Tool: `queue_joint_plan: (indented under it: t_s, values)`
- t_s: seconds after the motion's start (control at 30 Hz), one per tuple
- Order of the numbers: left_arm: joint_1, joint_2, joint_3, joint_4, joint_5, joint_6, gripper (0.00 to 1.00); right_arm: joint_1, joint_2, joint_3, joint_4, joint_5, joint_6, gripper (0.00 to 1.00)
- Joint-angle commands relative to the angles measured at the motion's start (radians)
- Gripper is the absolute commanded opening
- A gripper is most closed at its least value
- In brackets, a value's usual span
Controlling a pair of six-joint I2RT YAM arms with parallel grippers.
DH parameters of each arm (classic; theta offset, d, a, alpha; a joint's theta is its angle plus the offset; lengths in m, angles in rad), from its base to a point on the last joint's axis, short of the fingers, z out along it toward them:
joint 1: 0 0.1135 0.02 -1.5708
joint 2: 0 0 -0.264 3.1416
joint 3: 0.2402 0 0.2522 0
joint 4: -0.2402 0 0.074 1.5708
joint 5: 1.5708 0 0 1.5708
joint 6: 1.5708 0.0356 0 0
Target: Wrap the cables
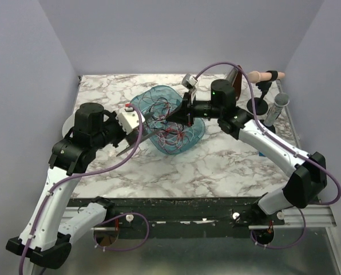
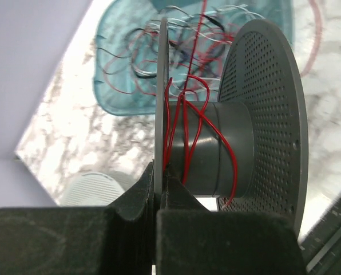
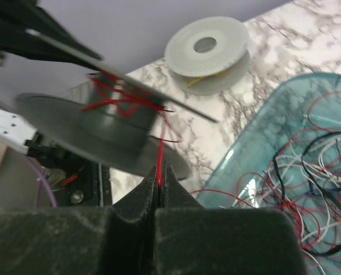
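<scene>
Left gripper: we see the left gripper (image 2: 159,180) clamped tight on the thin flange of the grey spool (image 2: 233,149).
Right gripper: the right gripper (image 3: 161,175) is pinched closed on one red wire (image 3: 160,152) (a single strand only), just below the spool.
Red wire: we follow it from the pinch up to the hub, where a few loose red turns sit.
Cables: the cables (image 3: 308,189) lie tangled in the teal tray (image 3: 245,143), in red, black and white loops.
Second spool: we see a pale second spool (image 3: 207,54) flat on the marble table (image 3: 285,40), apart from the tray.
</scene>
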Motion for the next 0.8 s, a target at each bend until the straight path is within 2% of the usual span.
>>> queue_joint_plan:
  t_s: [0.0,0.13,0.23,0.43,0.53,0.6,0.77]
  values:
    - [-0.012,0.031,-0.014,0.175,-0.325,0.038,0.00,0.027,-0.029,0.171,-0.154,-0.072,0.002,0.03]
    - [-0.020,0.068,-0.016,0.264,-0.438,-0.013,0.00,0.082,0.004,0.262,-0.167,-0.110,0.078,0.03]
    - [-0.020,0.098,0.004,0.313,-0.500,-0.074,0.00,0.133,0.052,0.331,-0.132,-0.185,0.170,0.07]
    - [-0.020,0.141,0.062,0.338,-0.492,-0.207,0.00,0.229,0.124,0.414,0.136,-0.141,0.416,0.12]
    - [-0.020,0.154,0.098,0.330,-0.465,-0.278,0.00,0.264,0.159,0.434,0.295,-0.087,0.516,0.20]
    - [-0.020,0.169,0.141,0.312,-0.448,-0.344,0.00,0.284,0.184,0.449,0.321,-0.064,0.511,0.22]
    - [-0.011,0.209,0.275,0.291,-0.414,-0.470,0.00,0.321,0.227,0.463,0.231,-0.007,0.453,0.25]
